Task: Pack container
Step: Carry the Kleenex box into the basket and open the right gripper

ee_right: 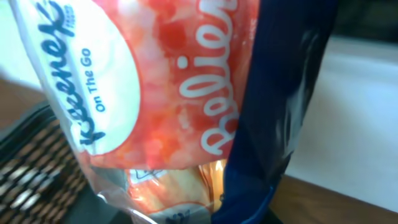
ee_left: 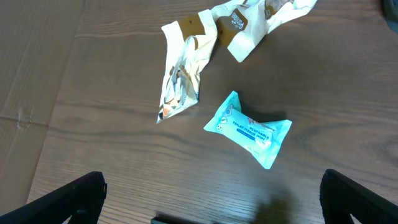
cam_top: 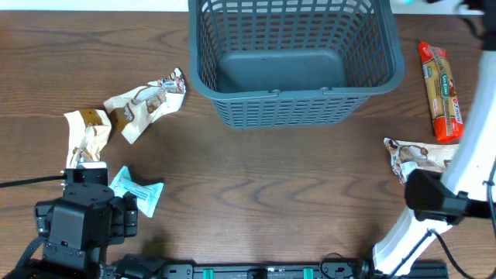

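Observation:
The container [cam_top: 279,108], a dark grey-teal lattice basket, stands at the back centre with nothing showing on its bottom. In the right wrist view an orange and blue Kleenex tissue packet [ee_right: 168,93] fills the frame, my right gripper shut on it, fingers hidden. A bit of basket lattice [ee_right: 25,177] shows at the lower left. Overhead, the right arm [cam_top: 465,167] runs up past the top right edge. My left gripper [ee_left: 214,202] stands wide open over the table, near side of a teal wipes packet [ee_left: 249,127], not touching it.
Two crumpled beige and white wrappers [cam_top: 89,132] [cam_top: 143,101] lie left of the basket, above the teal packet [cam_top: 139,194]. A red biscuit pack [cam_top: 442,89] and another white wrapper [cam_top: 418,159] lie at the right, next to the right arm.

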`<act>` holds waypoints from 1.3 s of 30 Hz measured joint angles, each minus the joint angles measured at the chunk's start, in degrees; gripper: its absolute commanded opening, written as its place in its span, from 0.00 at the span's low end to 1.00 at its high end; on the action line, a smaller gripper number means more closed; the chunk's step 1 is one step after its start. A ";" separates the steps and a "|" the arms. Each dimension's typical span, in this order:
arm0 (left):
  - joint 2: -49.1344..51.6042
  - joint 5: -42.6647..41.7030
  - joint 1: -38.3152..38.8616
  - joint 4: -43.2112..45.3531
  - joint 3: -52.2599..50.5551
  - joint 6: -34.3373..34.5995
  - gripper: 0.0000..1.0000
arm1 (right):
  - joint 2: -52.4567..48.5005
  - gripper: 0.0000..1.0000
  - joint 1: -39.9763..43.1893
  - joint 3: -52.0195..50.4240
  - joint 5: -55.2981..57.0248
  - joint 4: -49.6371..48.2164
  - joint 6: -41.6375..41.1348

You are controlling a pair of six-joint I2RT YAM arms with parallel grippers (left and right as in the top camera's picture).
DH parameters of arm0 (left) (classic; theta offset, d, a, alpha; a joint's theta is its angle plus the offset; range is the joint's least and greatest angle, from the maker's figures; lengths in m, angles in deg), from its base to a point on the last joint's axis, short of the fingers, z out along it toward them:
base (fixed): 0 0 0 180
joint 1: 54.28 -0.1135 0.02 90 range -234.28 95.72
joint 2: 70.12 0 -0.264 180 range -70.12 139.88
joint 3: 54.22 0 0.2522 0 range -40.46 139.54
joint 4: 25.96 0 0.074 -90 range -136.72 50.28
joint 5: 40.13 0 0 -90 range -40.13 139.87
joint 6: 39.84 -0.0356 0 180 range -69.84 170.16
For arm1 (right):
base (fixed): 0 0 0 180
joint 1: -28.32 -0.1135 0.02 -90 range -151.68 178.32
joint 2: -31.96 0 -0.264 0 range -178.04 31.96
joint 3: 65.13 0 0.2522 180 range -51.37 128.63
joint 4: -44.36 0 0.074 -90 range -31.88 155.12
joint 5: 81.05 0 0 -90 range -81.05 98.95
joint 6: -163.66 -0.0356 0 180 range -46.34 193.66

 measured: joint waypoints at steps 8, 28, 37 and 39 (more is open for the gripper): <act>0.00 0.00 0.00 0.00 0.00 0.00 0.99 | -4.37 0.02 -7.30 -2.64 -0.94 7.19 1.18; 0.00 0.00 0.00 -0.02 0.00 0.00 0.99 | -4.52 0.02 -13.92 -29.49 4.44 2.12 6.29; 0.00 0.00 0.00 -0.02 0.00 0.00 0.99 | -4.52 0.54 -13.92 -29.86 6.38 1.81 7.06; 0.00 0.00 0.00 0.00 0.00 0.00 0.99 | -4.52 0.63 -13.92 -29.86 6.45 1.64 7.23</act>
